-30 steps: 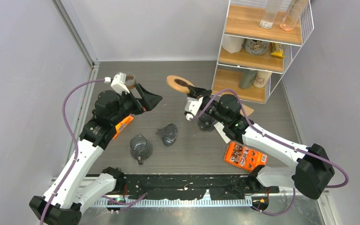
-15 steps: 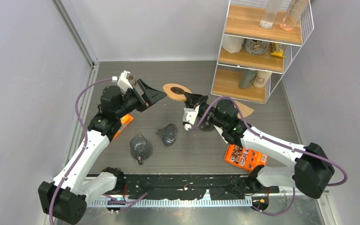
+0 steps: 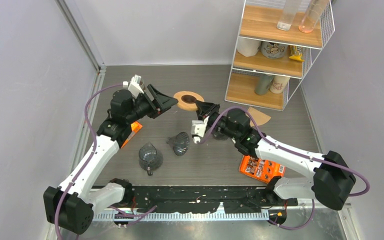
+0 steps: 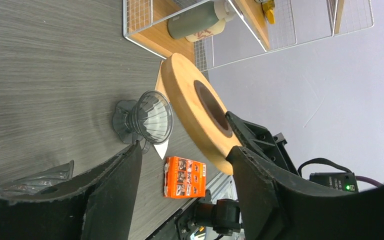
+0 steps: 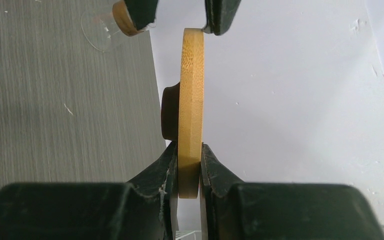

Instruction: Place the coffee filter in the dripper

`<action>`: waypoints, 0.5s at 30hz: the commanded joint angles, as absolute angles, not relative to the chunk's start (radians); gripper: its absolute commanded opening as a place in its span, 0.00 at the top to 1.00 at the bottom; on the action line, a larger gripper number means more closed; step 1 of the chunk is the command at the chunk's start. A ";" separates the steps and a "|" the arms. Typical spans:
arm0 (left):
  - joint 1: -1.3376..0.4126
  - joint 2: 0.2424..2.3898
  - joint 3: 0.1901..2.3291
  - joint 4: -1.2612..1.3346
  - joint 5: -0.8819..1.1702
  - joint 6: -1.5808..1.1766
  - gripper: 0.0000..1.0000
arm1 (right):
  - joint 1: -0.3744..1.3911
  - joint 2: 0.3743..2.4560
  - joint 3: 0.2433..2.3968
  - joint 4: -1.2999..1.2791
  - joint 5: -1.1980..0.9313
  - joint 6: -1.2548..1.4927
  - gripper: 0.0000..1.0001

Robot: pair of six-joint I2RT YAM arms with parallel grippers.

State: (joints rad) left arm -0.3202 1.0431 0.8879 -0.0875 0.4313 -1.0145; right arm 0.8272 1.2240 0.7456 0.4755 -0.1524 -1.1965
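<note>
Top view high, looking down on table (image 3: 210, 77); both wrist views close, opposed, sharing wooden disc (image 4: 187, 95).

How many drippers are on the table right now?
2. The near-left glass jug sits in front of the left arm. The middle dripper is just right of it. The upright dripper stands beneath the right arm, mostly hidden from above. More could be hidden on the shelf.

Noted: a wire rack (image 3: 260, 22) with three wooden shelves stood at the tabletop's far right corner. It carried two clear glasses (image 3: 286, 15) on top, a white cup (image 3: 248, 46) and a printed mug (image 3: 273, 49) on the middle shelf, and a green bottle (image 3: 264, 84) on the lowest. An orange box (image 3: 261, 167) lay toward the near edge, right of centre. An orange packet (image 3: 132, 131) lay toward the left edge. A wooden ring (image 3: 180, 94) was held clear of the tabletop, toward the far edge.
</note>
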 commanded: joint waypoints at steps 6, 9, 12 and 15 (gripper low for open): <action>-0.316 1.098 0.896 0.042 0.436 -1.054 0.38 | 0.897 1.251 0.778 0.538 -0.176 -1.270 0.94; -0.316 1.106 0.895 0.054 0.447 -1.066 0.54 | 0.906 1.257 0.781 0.548 -0.175 -1.269 0.94; -0.316 1.101 0.892 0.054 0.447 -1.065 0.77 | 0.910 1.260 0.779 0.550 -0.172 -1.262 0.91; -0.316 1.089 0.879 0.053 0.431 -1.064 1.00 | 0.913 1.258 0.773 0.550 -0.167 -1.249 0.85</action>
